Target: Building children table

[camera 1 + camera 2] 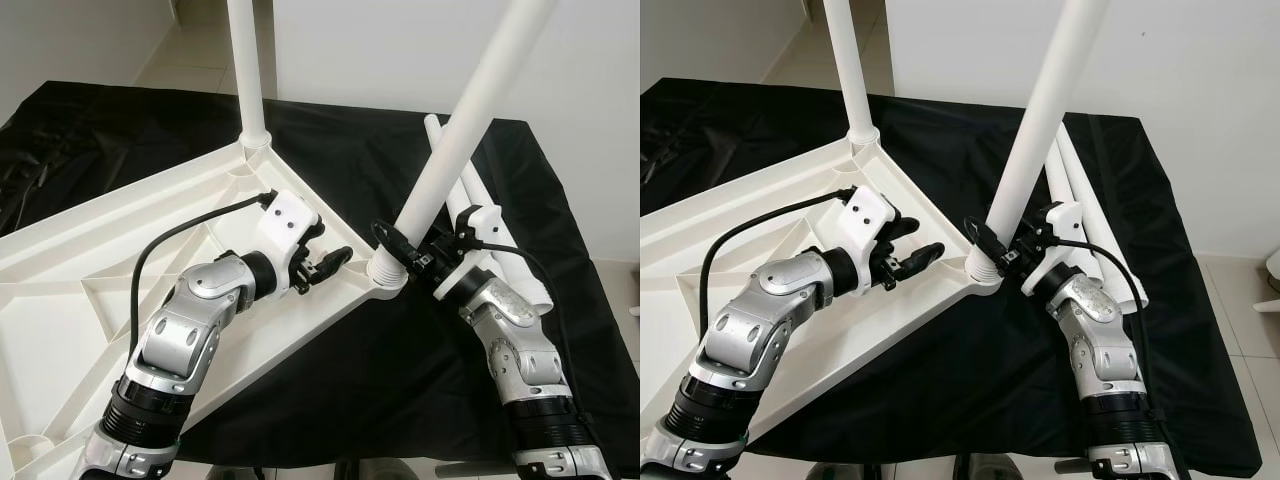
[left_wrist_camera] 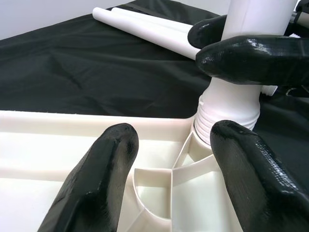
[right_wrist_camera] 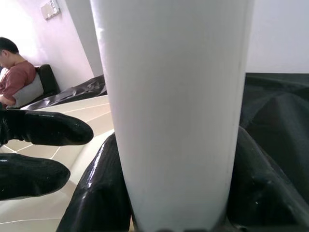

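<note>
A white plastic tabletop (image 1: 120, 260) lies upside down on a black cloth. One white leg (image 1: 248, 70) stands upright in its far corner. A second white leg (image 1: 460, 130) leans in the near-right corner socket (image 1: 386, 272). My right gripper (image 1: 405, 245) is shut on this leg just above the socket, and its fingers (image 3: 96, 193) hug the tube (image 3: 174, 111). My left gripper (image 1: 328, 262) hovers open over the tabletop's ribbed underside, just left of the socket. Its fingers (image 2: 96, 183) point at the leg's threaded base (image 2: 227, 116).
Two spare white legs (image 1: 1090, 200) lie on the black cloth (image 1: 400, 150) behind the right arm. The cloth-covered table ends at the right, with pale floor beyond. A person (image 3: 17, 82) sits on a dark sofa in the right wrist view.
</note>
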`<state>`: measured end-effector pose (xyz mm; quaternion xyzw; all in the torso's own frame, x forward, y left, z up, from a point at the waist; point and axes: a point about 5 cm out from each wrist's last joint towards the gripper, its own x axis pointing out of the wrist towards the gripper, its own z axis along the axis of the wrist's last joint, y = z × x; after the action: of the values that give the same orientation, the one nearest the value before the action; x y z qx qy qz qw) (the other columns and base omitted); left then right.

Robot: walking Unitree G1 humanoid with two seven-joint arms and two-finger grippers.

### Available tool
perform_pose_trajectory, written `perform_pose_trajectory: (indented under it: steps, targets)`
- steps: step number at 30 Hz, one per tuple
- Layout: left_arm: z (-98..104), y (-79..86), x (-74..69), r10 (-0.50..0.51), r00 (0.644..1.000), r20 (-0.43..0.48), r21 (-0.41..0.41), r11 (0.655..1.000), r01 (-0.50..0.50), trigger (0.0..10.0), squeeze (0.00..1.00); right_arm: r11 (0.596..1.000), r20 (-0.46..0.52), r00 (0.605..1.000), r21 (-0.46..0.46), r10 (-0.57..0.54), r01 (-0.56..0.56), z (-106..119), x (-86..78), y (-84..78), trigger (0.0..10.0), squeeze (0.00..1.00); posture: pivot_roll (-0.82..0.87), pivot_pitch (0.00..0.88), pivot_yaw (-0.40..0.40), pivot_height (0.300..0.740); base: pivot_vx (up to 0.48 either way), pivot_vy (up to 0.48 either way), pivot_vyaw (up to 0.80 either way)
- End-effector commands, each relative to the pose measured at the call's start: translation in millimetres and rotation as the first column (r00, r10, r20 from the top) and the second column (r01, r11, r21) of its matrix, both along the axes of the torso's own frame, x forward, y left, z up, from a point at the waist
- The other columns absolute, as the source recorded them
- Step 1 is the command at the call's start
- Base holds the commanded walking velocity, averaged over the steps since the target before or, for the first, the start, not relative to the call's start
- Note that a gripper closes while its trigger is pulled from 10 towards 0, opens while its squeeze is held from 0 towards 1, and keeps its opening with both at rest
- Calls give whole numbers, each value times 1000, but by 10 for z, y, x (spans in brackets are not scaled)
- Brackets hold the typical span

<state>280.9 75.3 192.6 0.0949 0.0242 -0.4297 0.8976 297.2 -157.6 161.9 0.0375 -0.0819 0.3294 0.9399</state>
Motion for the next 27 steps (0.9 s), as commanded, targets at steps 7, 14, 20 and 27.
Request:
perform_pose_trajectory:
  steps: [7, 14, 20, 27]
  targets:
    - [-23, 1, -32, 14, 1000, -11, 0, 1000, -14, 10000, 0, 998, -262, 963, 12, -59, 64, -497, -64, -106, 10000, 0, 19, 117, -15, 740, 0, 0, 0]
    - [-27, 0, -43, 14, 1000, -13, 2, 1000, -14, 10000, 0, 993, -320, 944, 46, -87, 107, -582, -66, -155, 10000, 0, 21, 116, -20, 740, 0, 0, 0]
    - [-26, 1, -44, 16, 1000, -14, 1, 1000, -16, 10000, 0, 985, -371, 920, 71, -122, 159, -691, -78, -217, 10000, 0, 19, 116, -18, 740, 0, 0, 0]
    - [-24, 5, -50, 18, 1000, -19, -1, 1000, -18, 10000, 0, 990, -336, 932, -7, -133, 138, -740, -136, -192, 10000, 0, 19, 121, -17, 740, 0, 0, 0]
